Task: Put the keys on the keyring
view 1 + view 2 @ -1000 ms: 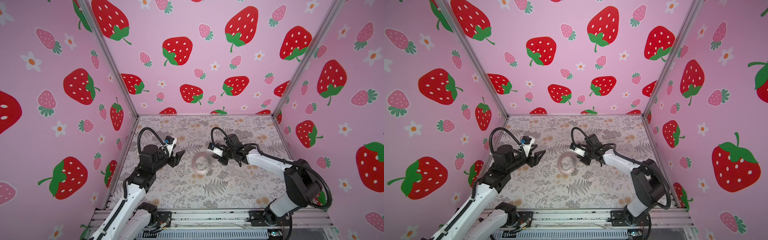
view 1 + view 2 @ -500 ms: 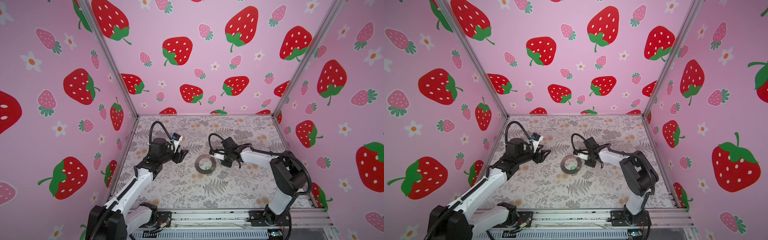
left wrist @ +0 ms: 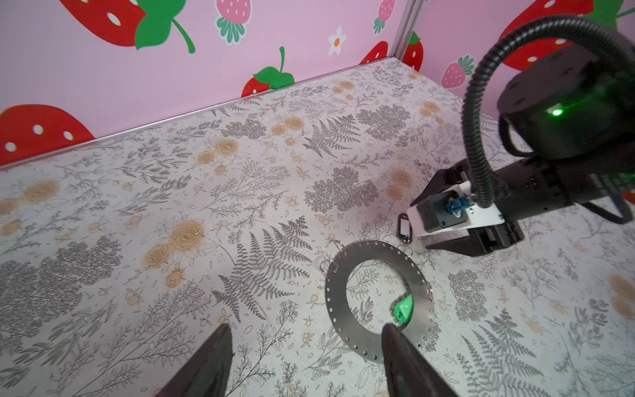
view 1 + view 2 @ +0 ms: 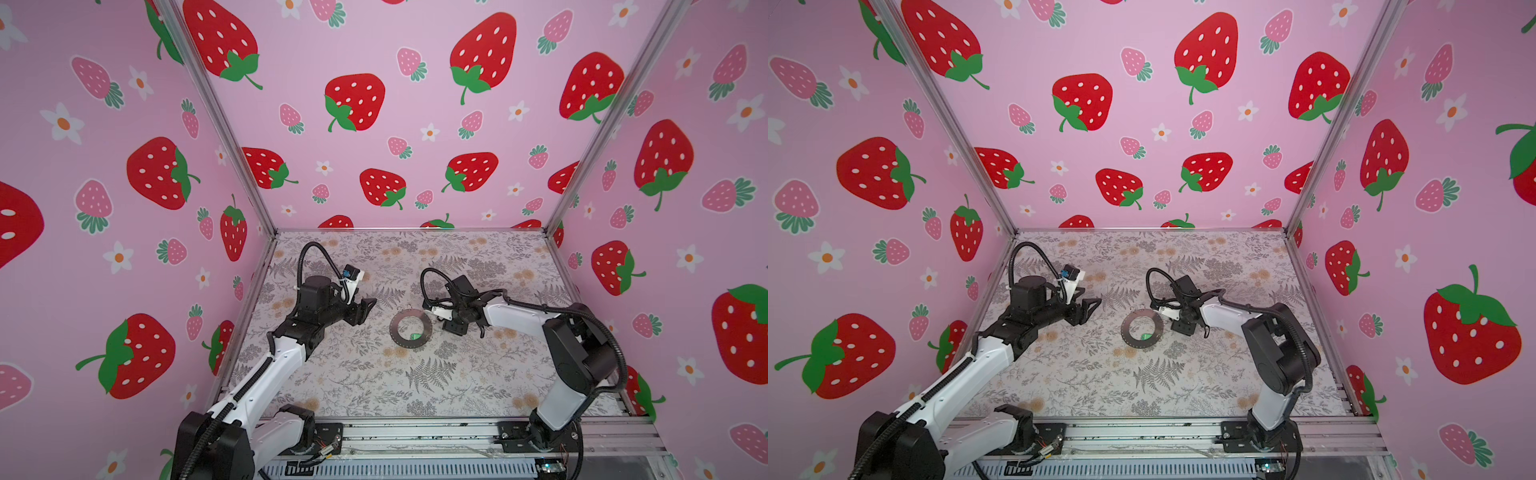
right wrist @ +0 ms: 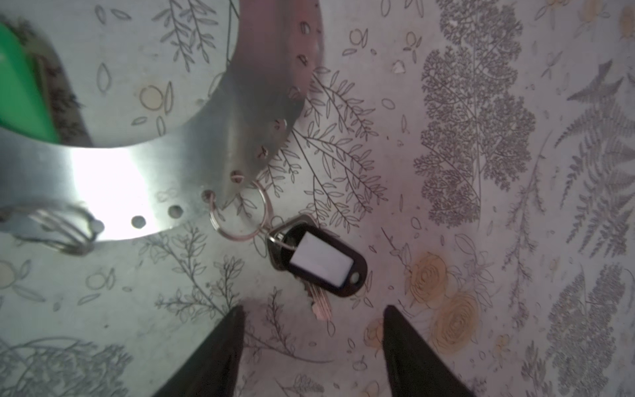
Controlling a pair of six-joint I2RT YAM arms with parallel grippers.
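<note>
The keyring point(image 4: 395, 329) lies flat near the middle of the table point(image 4: 457, 374), far from every edge. On the left, the left hand point(image 3: 305, 330) hangs open and holds nothing. It is near the ring but not touching it. Inside the ring's big hole lies the green key point(image 3: 402, 309), against the inner rim. I cannot tell if it is hooked on. On the ring's right side, the black key point(image 5: 321, 263) is clipped to a small wire loop point(image 5: 238, 214) that goes through an edge hole, so I think that one is done. The right hand point(image 5: 312, 309) is just beside it, open and empty. The green key may be left to do. There is lots of bare table all around.
</note>
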